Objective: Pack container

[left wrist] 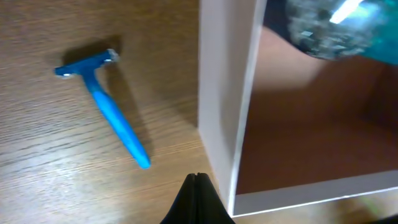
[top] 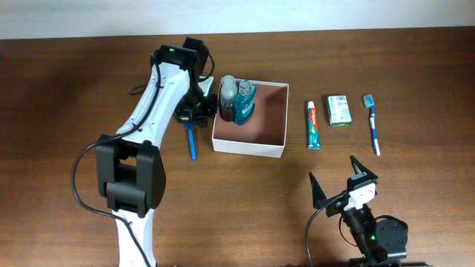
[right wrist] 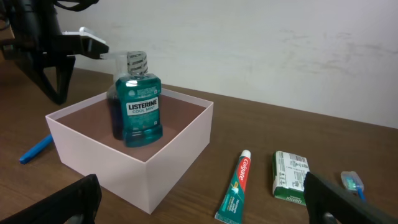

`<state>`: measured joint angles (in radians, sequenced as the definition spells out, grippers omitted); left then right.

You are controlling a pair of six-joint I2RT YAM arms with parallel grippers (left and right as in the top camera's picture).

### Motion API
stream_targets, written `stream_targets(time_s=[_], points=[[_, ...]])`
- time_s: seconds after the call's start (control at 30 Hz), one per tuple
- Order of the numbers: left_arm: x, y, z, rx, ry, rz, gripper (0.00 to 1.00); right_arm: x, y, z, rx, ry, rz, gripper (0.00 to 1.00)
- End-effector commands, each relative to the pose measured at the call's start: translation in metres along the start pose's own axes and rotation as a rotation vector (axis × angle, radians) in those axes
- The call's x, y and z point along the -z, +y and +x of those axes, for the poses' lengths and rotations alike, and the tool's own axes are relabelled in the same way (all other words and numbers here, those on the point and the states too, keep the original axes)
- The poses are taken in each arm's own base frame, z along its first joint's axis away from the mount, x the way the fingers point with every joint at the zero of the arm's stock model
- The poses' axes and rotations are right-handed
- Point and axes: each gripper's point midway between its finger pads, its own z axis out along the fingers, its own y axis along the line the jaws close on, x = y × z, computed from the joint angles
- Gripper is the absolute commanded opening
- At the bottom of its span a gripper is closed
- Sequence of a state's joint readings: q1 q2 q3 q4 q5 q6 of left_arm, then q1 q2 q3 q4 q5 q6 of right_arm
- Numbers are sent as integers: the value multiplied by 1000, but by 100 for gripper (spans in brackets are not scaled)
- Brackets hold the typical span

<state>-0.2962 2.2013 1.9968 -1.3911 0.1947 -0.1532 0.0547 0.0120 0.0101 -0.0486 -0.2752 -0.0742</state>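
The container (top: 248, 145) is a square white box with a pinkish-brown inside, at the table's middle; it also shows in the left wrist view (left wrist: 224, 112) and the right wrist view (right wrist: 168, 155). A teal mouthwash bottle (top: 243, 102) (right wrist: 140, 106) and a darker bottle (top: 228, 98) stand in its far left corner. A blue razor (top: 191, 141) (left wrist: 112, 118) lies left of the box. My left gripper (top: 194, 111) (left wrist: 198, 180) is shut and empty, just outside the box's left wall. My right gripper (top: 340, 182) (right wrist: 205, 205) is open and empty near the front edge.
To the right of the box lie a toothpaste tube (top: 313, 124) (right wrist: 235, 186), a small green-and-white carton (top: 339, 109) (right wrist: 290, 176) and a blue-and-white toothbrush (top: 372, 123) (right wrist: 352, 182). A white wall stands behind the table.
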Motion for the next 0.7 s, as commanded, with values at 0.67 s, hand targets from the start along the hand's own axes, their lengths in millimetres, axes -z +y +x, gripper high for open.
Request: stream_targets(time_s=[0.67], points=[[0, -11, 4, -54, -3, -20, 0, 0, 0, 2, -12, 1, 1, 99]])
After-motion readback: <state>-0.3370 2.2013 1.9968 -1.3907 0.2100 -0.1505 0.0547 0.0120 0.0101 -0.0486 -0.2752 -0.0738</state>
